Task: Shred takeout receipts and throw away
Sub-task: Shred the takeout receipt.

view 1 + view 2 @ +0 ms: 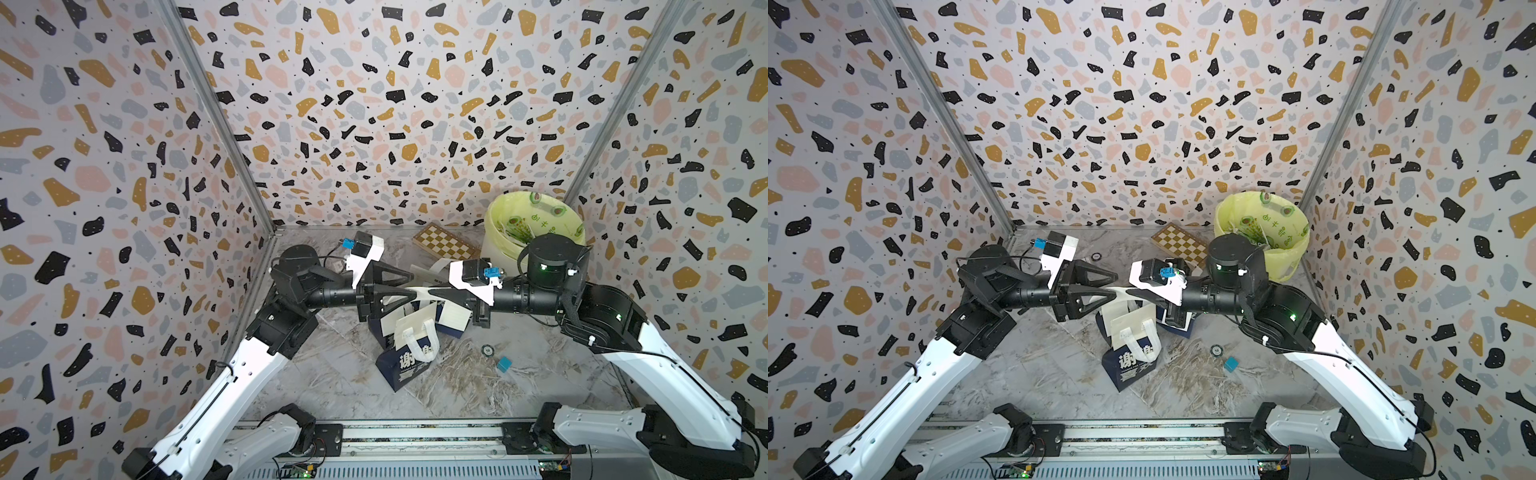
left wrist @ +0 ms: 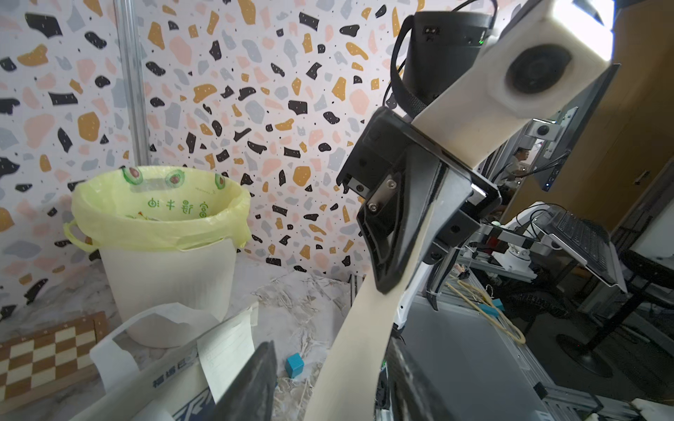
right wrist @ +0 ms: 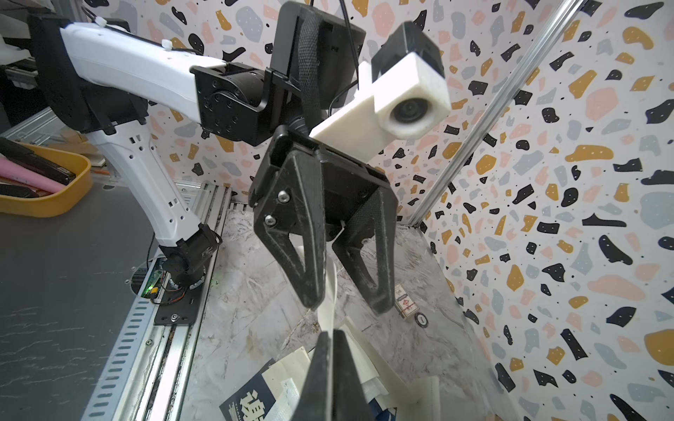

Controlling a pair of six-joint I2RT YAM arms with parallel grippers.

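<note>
One wrist view shows left end effector spread; another, right end effector pinching receipt.

- This is a robotics lab with a boxed-in test booth: speckled wall panels on metal corner posts surround a marble-print table.
- A left arm and a right arm are mounted on a metal rail at the table's front, beside a bare circuit board.
- The wrist views show what lies outside the booth: a laptop on a stand, a screen, loose cables, a person and a yellow tray of tools.
</note>
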